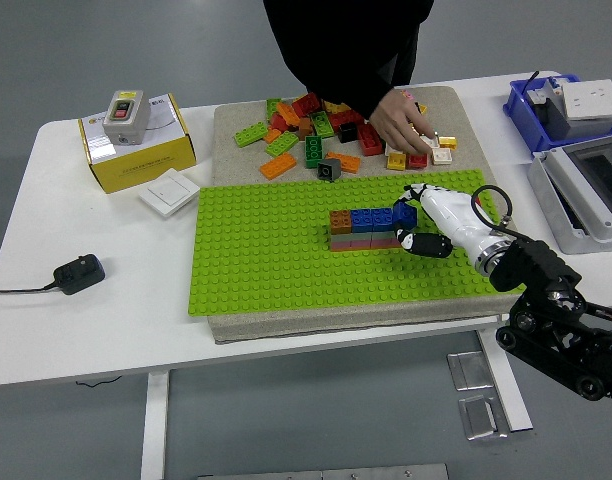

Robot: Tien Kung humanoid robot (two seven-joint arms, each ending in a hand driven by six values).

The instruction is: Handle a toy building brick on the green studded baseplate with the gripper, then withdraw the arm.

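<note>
Blue brick (404, 213) in right hand (418, 226) at brick row (361, 228); baseplate (266, 260).

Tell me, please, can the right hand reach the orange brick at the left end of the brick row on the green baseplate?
Probably yes. The right hand is already at the right end of the brick row, and the orange brick sits at its left end. The green baseplate around the row is bare, and the person's hand is busy farther back.

On my white desk (106, 320) I see a yellow box (136, 148) with a grey switch unit (124, 113) on top, a white wall switch (169, 191) beside it, a black power adapter (78, 273) near the left edge, and a blue bin (521, 108) at far right.
</note>
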